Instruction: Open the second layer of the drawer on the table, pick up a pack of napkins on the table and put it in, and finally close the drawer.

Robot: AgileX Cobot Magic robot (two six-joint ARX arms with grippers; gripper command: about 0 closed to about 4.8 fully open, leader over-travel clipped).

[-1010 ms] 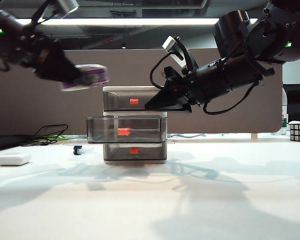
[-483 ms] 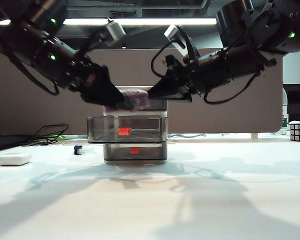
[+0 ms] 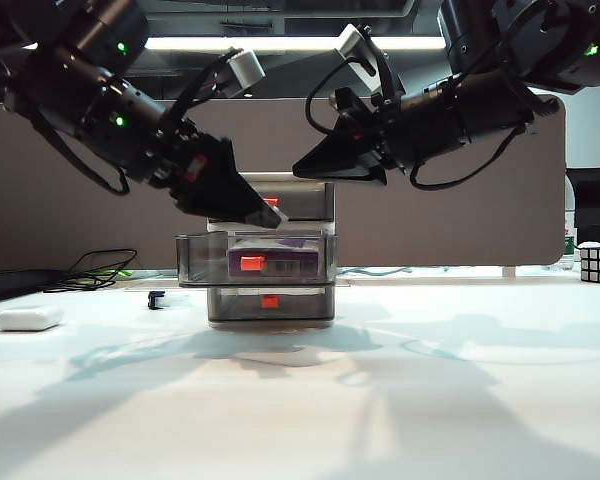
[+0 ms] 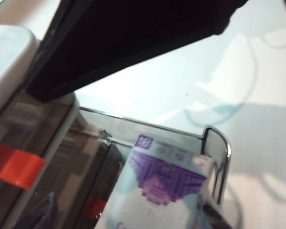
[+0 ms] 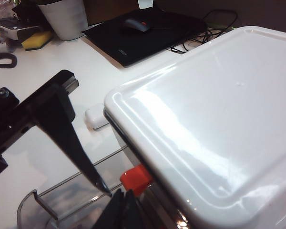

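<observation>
The drawer (image 3: 270,250) stands mid-table with the second layer (image 3: 252,261) pulled out toward the camera. The purple pack of napkins (image 3: 277,262) lies inside it and shows close up in the left wrist view as the pack of napkins (image 4: 164,183) within the drawer's rim (image 4: 217,143). My left gripper (image 3: 268,215) hangs just above the pack, its jaws open on either side of it. My right gripper (image 3: 302,172) hovers shut over the unit's white top (image 5: 219,109), and in its own wrist view the right gripper (image 5: 126,207) has its tips beside the top drawer's red handle (image 5: 136,179).
A white pebble-like object (image 3: 27,319) lies at the table's left, with cables (image 3: 95,270) and a small dark item (image 3: 156,299) behind it. A Rubik's cube (image 3: 599,263) sits far right. A black mat with a mouse (image 5: 148,28) and a white cup (image 5: 66,16) lie beyond the drawer.
My left gripper swung down and right from the upper left carrying the pack, reached the open middle drawer, and its jaws spread; the pack now lies inside. The right gripper rose slightly.
</observation>
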